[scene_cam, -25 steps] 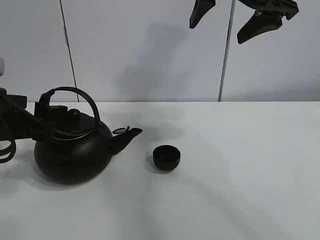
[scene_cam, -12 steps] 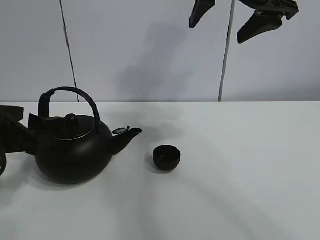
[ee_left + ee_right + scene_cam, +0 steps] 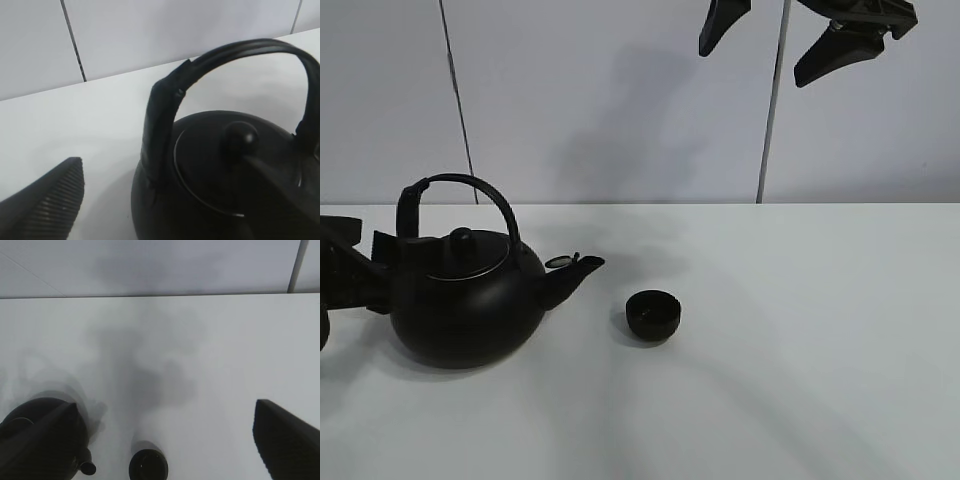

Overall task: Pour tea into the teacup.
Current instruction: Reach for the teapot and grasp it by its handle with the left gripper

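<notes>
Across white table (image 3: 800, 380), found teacup (image 3: 652, 313) just off kettle (image 3: 465, 305) spout — judged kettle heavy, rigid, best lifted by arched handle (image 3: 470, 182); noted left gripper (image 3: 160, 165) spread beside it, right gripper (image 3: 752, 62) spread high above.

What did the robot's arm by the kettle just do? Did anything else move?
The left gripper was right up at the handle of the kettle a second ago. It has backed away to the left and now sits open beside the kettle, holding nothing. The kettle, the teacup and the right gripper, open up high, stayed where they were.
</notes>
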Motion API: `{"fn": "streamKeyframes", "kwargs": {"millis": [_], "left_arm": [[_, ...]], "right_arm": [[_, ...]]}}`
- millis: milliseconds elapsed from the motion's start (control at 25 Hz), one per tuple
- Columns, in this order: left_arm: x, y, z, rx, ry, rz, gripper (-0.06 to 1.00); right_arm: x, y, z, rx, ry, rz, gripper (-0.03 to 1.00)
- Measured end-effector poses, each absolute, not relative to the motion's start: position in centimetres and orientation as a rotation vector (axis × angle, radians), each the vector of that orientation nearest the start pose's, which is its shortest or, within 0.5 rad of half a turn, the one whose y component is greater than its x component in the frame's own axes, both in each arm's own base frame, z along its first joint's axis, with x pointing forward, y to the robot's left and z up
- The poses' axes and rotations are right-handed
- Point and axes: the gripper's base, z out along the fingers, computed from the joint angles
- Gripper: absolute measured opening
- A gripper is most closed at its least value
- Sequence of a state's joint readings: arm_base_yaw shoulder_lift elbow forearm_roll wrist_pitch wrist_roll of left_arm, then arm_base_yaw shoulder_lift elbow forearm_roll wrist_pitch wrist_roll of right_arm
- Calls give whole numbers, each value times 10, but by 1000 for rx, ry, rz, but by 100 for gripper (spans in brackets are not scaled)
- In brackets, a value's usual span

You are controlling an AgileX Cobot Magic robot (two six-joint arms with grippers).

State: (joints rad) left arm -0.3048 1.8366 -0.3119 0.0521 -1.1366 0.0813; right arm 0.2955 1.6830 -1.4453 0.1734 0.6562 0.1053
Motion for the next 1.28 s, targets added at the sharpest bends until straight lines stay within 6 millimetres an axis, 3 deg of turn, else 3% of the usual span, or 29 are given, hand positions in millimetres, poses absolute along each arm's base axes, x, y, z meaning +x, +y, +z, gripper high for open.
{"fn": "streamKeyframes", "kwargs": {"millis": [400,800,1280], "left_arm": [[247,-81,117,393,1806,-177,60],[269,-87,130,374,1723,-179,59],[277,-87,128,371,1725,-175,59]], "right_arm": [[365,121,319,-114,2395,381,65],[365,121,319,-114,2395,381,65],[365,121,319,-114,2395,382,65]]}}
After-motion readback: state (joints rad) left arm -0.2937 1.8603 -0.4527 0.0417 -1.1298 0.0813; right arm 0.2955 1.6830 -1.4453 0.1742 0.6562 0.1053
